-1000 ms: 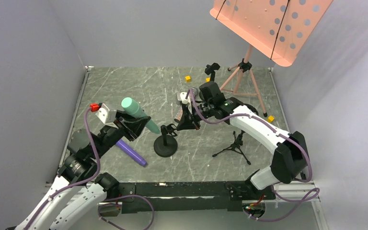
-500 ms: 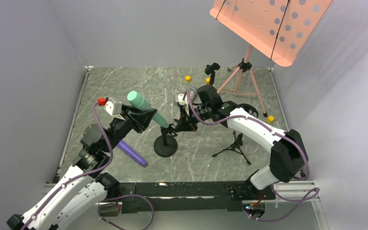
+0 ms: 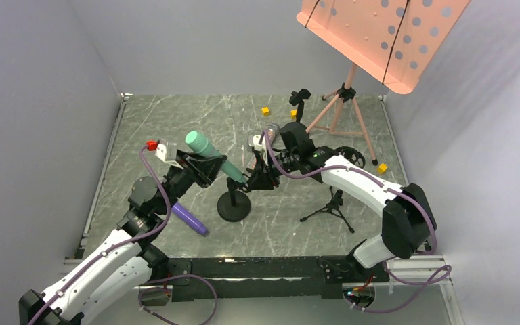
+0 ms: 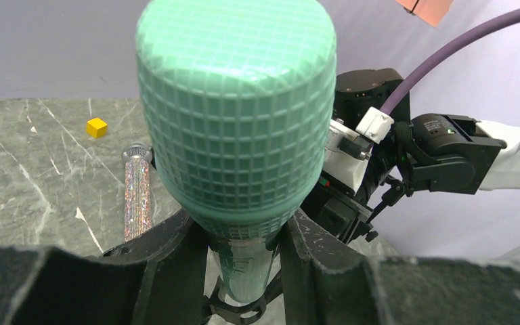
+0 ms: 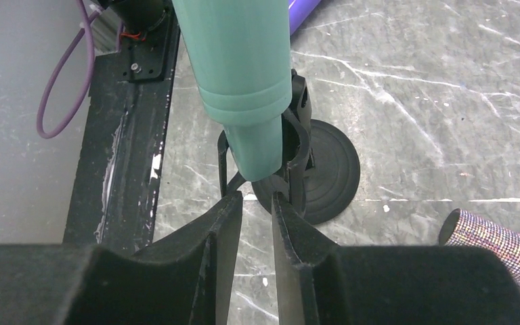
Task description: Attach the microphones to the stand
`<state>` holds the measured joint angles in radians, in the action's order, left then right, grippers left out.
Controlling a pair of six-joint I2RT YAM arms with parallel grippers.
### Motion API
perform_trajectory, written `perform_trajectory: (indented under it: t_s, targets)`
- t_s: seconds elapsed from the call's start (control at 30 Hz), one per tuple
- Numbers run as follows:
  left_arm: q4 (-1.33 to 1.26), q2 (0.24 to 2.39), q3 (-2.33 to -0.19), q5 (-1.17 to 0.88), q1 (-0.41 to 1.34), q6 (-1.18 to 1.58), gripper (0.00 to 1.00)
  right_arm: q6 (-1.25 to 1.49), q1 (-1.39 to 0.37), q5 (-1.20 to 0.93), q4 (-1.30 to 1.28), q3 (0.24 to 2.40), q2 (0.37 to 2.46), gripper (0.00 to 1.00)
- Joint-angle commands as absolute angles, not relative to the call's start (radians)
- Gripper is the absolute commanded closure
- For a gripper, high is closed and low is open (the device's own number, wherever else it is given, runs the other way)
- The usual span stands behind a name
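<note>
My left gripper [image 3: 203, 169] is shut on the teal-green microphone [image 3: 210, 154], just below its mesh head [image 4: 237, 115]. The microphone is tilted, and its tail end [image 5: 257, 145] sits between the arms of the clip [image 5: 299, 145] on the black round-base stand [image 3: 233, 206]. My right gripper [image 3: 254, 179] is at the clip's back. Its jaws stand a narrow gap apart and spread the clip's arms open from inside. The purple microphone [image 3: 188, 217] lies on the table left of the stand. The glittery microphone [image 4: 137, 200] lies behind the stand and also shows in the right wrist view [image 5: 491, 240].
A small black tripod stand [image 3: 330, 203] stands right of the round base, and another black stand [image 3: 299, 100] is at the back. A pink music stand [image 3: 342, 108] fills the back right. Yellow cubes [image 3: 265, 110] [image 3: 382, 167] lie around. A black rail [image 5: 128, 122] lines the near edge.
My left arm has moved right and forward, carrying the teal microphone's tail into the stand's clip. My right gripper has barely moved.
</note>
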<state>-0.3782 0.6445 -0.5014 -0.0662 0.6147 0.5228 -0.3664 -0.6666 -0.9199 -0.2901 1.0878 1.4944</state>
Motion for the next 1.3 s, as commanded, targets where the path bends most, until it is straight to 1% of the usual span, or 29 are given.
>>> perform_trajectory:
  t_s: [0.0,0.1,0.2,0.3,0.67,0.97,1.27]
  targets:
    - [-0.471,0.637,-0.506,-0.044,0.612,0.563,1.0,-0.361,-0.669,-0.93,-0.242,1.082,1.46,0.66]
    - [-0.448,0.649,-0.514,-0.053,0.612,0.57,1.0,-0.361,-0.67,-0.931,-0.246,1.084,1.462,0.63]
    - [-0.425,0.658,-0.517,-0.059,0.612,0.568,1.0,-0.369,-0.67,-0.932,-0.252,1.085,1.456,0.58]
    - [-0.399,0.672,-0.516,-0.059,0.612,0.562,1.0,-0.371,-0.67,-0.934,-0.251,1.08,1.454,0.57]
    - [-0.434,0.75,-0.501,-0.064,0.612,0.551,1.0,-0.378,-0.67,-0.936,-0.255,1.075,1.45,0.51]
    - [-0.477,0.82,-0.488,-0.131,0.612,0.564,1.0,-0.376,-0.673,-0.937,-0.252,1.075,1.452,0.49]
    - [-0.388,0.823,-0.513,-0.209,0.611,0.517,1.0,-0.371,-0.676,-0.924,-0.242,1.075,1.453,0.48]
